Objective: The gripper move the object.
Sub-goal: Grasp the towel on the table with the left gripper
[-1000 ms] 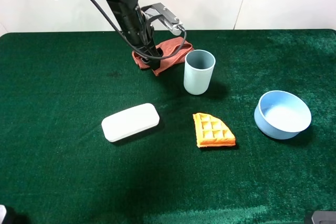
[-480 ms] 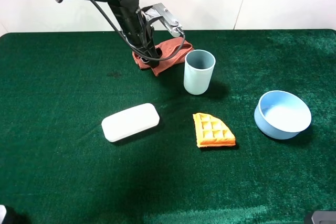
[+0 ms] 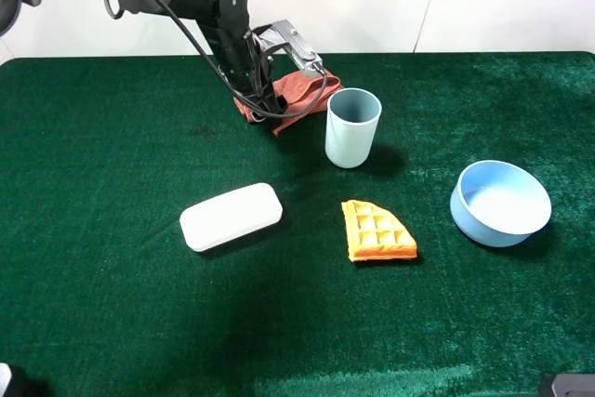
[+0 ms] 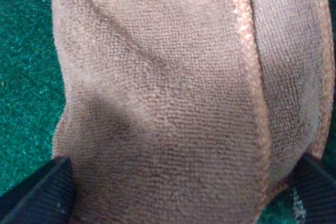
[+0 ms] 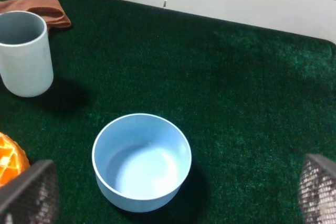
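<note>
A rust-brown cloth [image 3: 305, 90] lies crumpled at the far side of a green table [image 3: 112, 183], just beside a pale blue cup [image 3: 352, 127]. The left gripper [image 3: 276, 121] is down on the end of the cloth away from the cup. Its wrist view shows its jaws wide apart, with the cloth filling the gap between them, not pinched. The right gripper [image 5: 173, 192] is held back at the near edge, facing a blue bowl [image 5: 142, 129], jaws spread and empty. A good grasp probably means pressing the fingertips into the table's pile, closing on a thick fold, then lifting away from the cup.
</note>
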Controlling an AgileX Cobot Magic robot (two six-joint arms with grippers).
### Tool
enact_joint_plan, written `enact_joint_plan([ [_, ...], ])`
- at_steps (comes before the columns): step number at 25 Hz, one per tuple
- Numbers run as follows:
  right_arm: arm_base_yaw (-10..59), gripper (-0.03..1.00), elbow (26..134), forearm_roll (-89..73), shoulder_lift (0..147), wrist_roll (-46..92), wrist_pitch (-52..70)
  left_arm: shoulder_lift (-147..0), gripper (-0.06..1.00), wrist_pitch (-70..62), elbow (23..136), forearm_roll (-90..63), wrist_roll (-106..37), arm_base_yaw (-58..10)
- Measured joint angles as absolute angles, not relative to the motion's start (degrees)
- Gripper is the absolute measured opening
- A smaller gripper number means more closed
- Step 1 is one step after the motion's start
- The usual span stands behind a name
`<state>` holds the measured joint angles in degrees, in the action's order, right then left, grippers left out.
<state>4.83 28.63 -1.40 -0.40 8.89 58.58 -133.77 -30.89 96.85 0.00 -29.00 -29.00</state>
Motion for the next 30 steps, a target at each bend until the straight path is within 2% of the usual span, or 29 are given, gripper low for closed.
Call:
enact_joint_plan([
  [2, 4.8, 0.69, 28.6, -1.4, -0.4, 8.9, 58.6, -133.8, 0.81, -30.9, 96.9, 0.0, -29.0, -29.0],
  [5, 4.8, 0.69, 28.6, -1.4, -0.4, 8.9, 58.6, -133.8, 0.73, -30.9, 96.9, 0.0, -29.0, -29.0],
  [18, 4.8, 0.69, 28.6, -1.4, -0.4, 8.9, 58.6, -133.8, 0.13, -30.9, 96.9, 0.0, -29.0, -29.0],
  [20, 4.8, 0.69, 28.6, -1.4, -0.4, 8.9, 58.6, -133.8, 0.10, -30.9, 96.9, 0.0, -28.9, -29.0],
  [30, 4.8, 0.69, 28.6, -1.4, -0.4, 8.9, 58.6, -133.8, 0.10, -30.9, 96.9, 0.0, -28.8, -29.0],
])
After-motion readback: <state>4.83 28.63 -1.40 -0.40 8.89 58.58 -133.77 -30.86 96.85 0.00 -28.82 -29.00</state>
